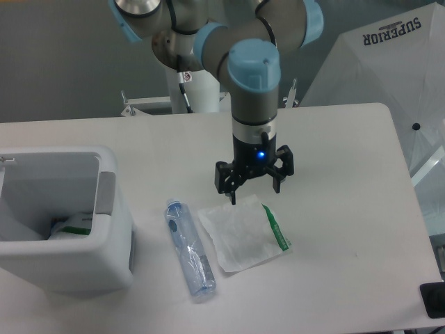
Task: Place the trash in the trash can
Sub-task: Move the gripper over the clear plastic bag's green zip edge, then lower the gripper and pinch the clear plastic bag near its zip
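Camera view from the front shows the gripper (255, 195) hanging over the far edge of the wrapper (243, 234), its fingers (231, 195) spread apart and holding nothing. That wrapper lies flat on the white tabletop (341, 209), green strip to the right. Just left of it the bottle (189, 248) lies on its side. Further left stands the trash can (66, 219), with something white and green inside.

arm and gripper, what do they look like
The arm has silver-grey tube sections with light blue joint caps. A silver band leads down to a black wrist block with a lit blue light. The gripper is black, with two thin fingers on angular linkages.
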### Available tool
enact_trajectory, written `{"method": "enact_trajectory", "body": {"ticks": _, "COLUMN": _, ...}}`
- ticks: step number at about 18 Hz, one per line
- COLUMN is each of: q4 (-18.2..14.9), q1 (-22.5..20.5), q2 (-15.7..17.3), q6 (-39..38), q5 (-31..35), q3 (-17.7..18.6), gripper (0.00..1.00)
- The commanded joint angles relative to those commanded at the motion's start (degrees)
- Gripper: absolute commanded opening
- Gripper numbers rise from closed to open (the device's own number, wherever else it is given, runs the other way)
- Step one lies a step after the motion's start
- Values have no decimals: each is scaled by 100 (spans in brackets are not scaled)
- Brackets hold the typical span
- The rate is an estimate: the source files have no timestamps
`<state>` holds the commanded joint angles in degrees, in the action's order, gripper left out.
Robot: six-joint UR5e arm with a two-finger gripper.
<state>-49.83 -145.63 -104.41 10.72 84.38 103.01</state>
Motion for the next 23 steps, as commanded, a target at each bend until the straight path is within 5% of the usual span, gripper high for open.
{"method": "enact_trajectory", "body": {"ticks": 17, "q4": 18, "q1": -53, "q2": -1187, "q6": -553, "q5": 369, "q3": -25, "gripper": 100}}
{"method": "enact_trajectory", "body": {"ticks": 23, "q4": 26, "q1": -53, "q2": -1328, "q6": -615, "q5": 492, "q3": -35, "gripper": 100}}
